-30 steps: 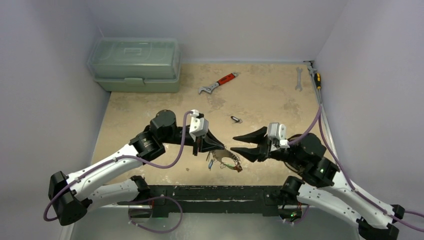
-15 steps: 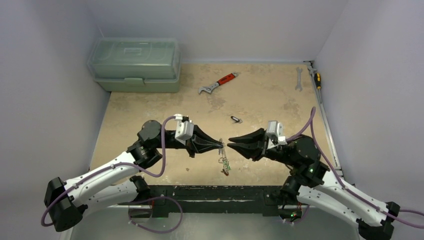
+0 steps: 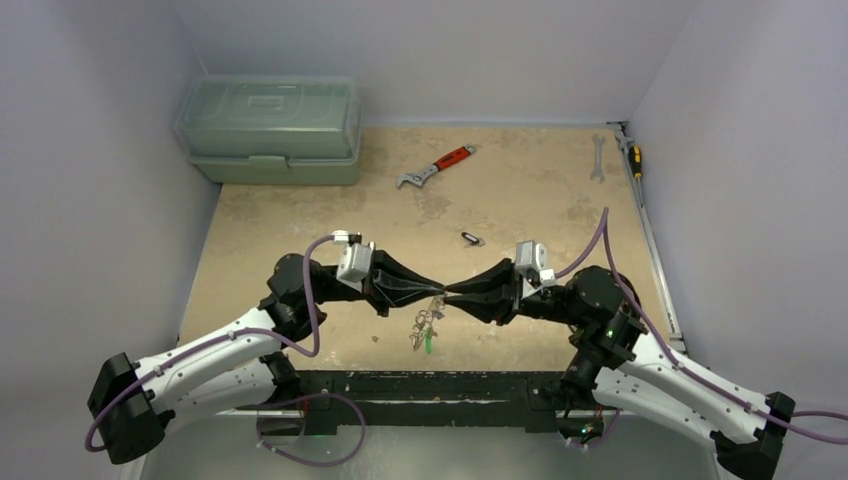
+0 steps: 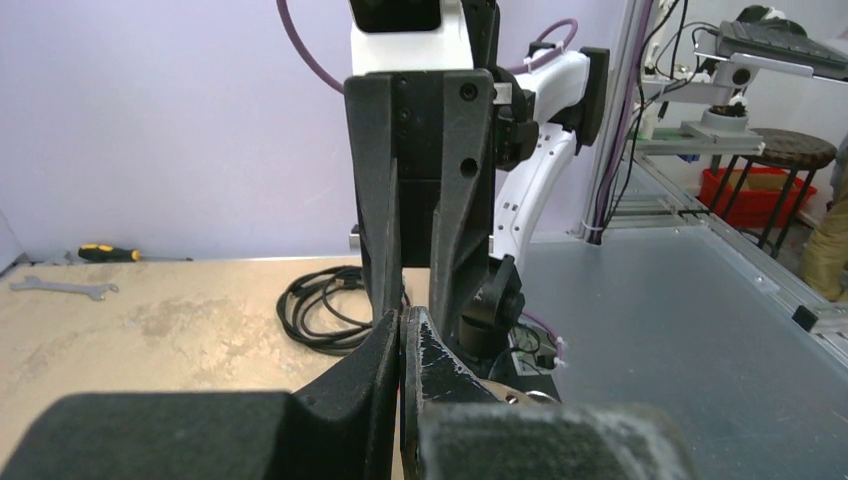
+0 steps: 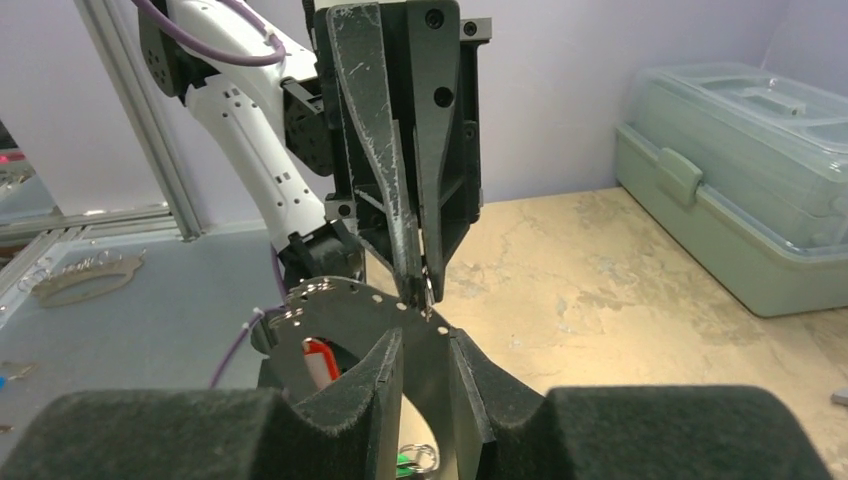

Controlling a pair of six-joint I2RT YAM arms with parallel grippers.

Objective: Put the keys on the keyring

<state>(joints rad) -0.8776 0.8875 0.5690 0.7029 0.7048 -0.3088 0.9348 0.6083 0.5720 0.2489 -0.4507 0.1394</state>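
A: Room?
B: Table (image 3: 530,200) stretches past my meeting tips; its near edge sits just this side of them.
A: Grip?
B: Left gripper (image 4: 402,325) clamps keyring (image 5: 340,298), hanging long-axis down under tips, keys (image 3: 427,330) lowest. Right gripper (image 5: 425,345) straddles it; pinch unclear.

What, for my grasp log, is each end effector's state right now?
Left end effector: closed, holding the keyring.
Right end effector: part-closed around the keyring; whether it grips cannot be told.
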